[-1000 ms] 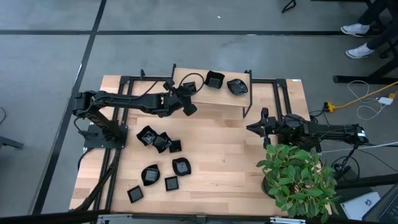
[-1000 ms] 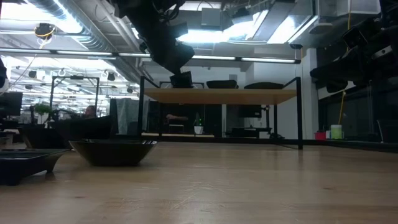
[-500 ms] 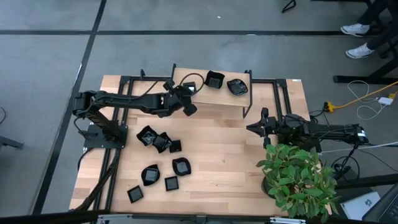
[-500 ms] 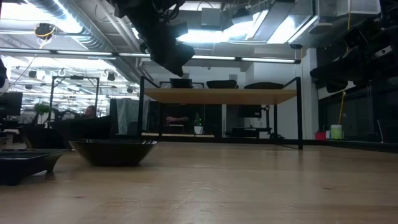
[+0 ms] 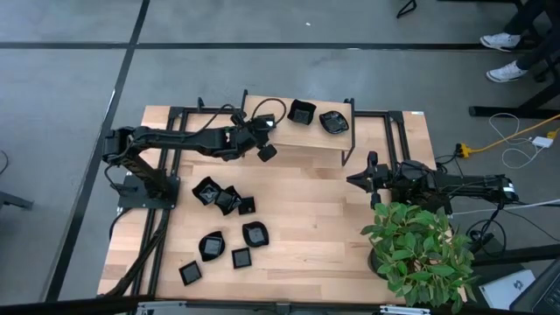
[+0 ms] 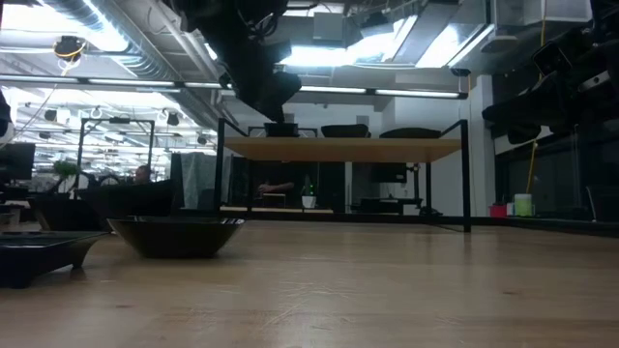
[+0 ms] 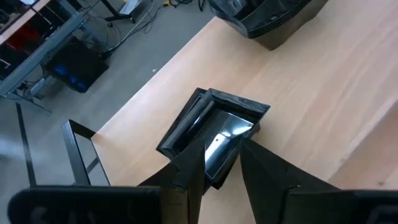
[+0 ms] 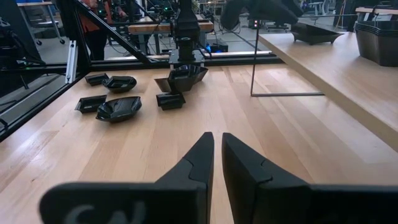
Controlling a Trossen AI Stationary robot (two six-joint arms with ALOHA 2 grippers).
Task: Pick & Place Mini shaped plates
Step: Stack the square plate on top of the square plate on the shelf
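Mini shaped plates: you've got most of them loose on the table (image 5: 306, 210), on the left-arm side. A cluster of approx. four dishes (image 5: 220, 196) sits near the left arm's base, w/ four more plates (image 5: 224, 251) scattered nearer the front edge. The right wrist view shows the same floor group (image 8: 144, 93) spread across the wood.

Raised shelf (image 5: 293, 133) at the back of the table carries three: a square plate (image 5: 301, 113), a rounded plate (image 5: 332, 122) just beside it, and a third square plate (image 7: 214, 132) at the shelf's left end, under the left gripper.

Left gripper (image 5: 259, 140) hangs over that end of the shelf. In the left wrist view its fingers (image 7: 261, 168) stand apart, one each side of the near rim of the square plate, which sits flat on the shelf wood; you can't tell whether the fingertips touch the rim. A stack of dark dishes (image 7: 267, 15) shows farther along the shelf.

Right gripper (image 5: 363, 179) waits over the table's right side, near the potted plant (image 5: 420, 249), well apart from every plate. Its fingers (image 8: 193, 165) are nearly together w/ only a thin gap, nothing between them.
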